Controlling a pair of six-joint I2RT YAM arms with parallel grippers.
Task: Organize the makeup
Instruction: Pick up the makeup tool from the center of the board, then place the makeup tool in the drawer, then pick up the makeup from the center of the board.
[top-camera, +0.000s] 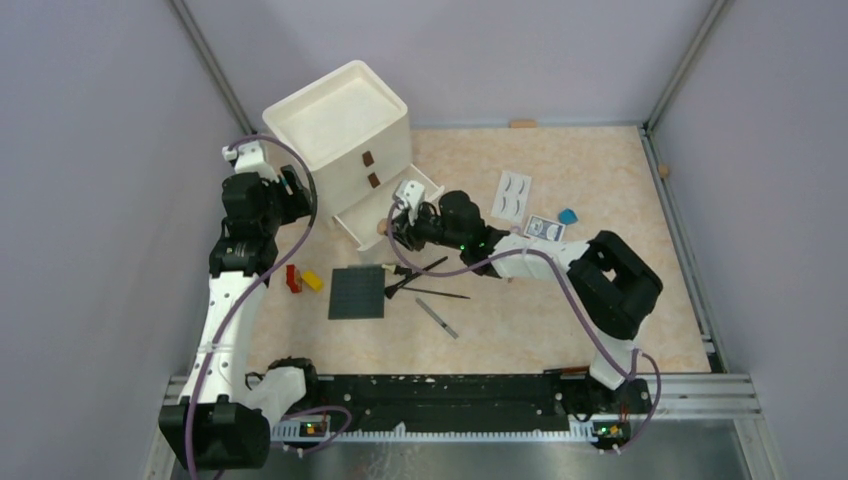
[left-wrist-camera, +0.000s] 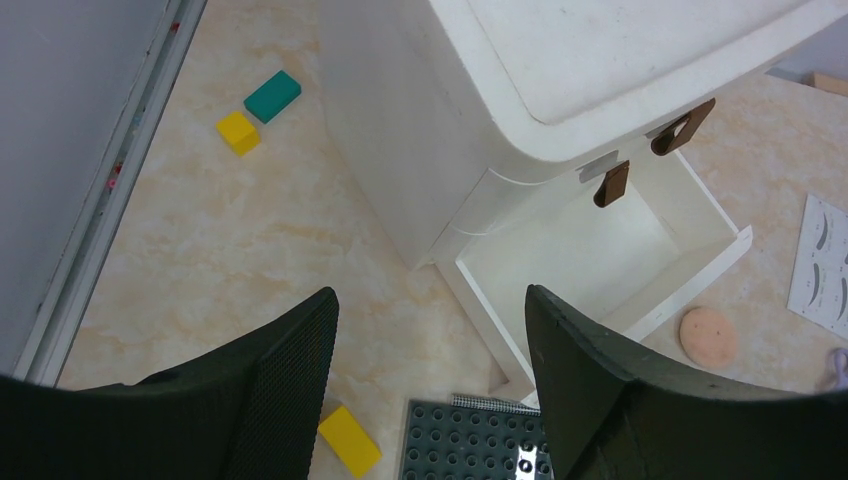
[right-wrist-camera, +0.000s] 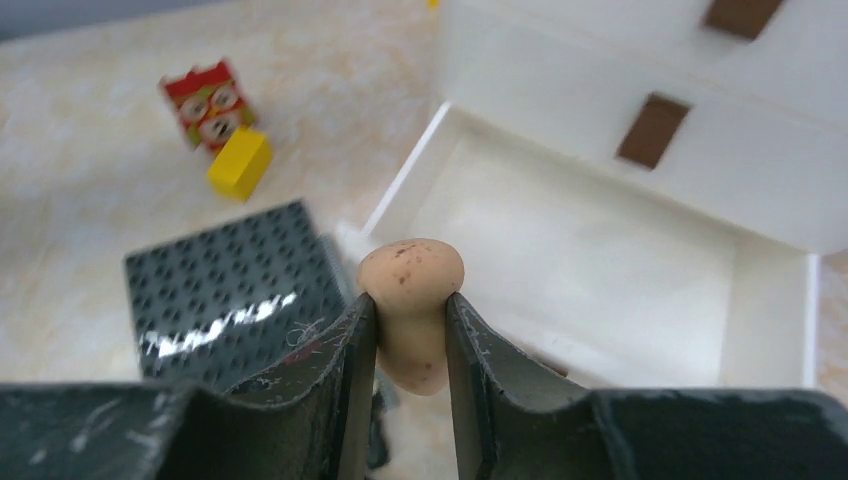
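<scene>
Right gripper (right-wrist-camera: 411, 325), lower centre of wrist view: jaws pinched on peach puff (right-wrist-camera: 412, 275), before open drawer (right-wrist-camera: 600, 240). Left gripper (left-wrist-camera: 430, 340): jaws wide, empty, above worktop (left-wrist-camera: 200, 250) beside cabinet (left-wrist-camera: 420, 120).

my left arm (top-camera: 222, 300): white links, black joints, mauve cable looping alongside | my right arm (top-camera: 530, 258): same white and black, small green light near my wrist | left gripper (left-wrist-camera: 430, 340): black fingers (left-wrist-camera: 590, 390), fine cross-hatched pads (left-wrist-camera: 295, 390) | right gripper (right-wrist-camera: 412, 310): dark fingers (right-wrist-camera: 345, 350), scuffed and flecked with white
</scene>
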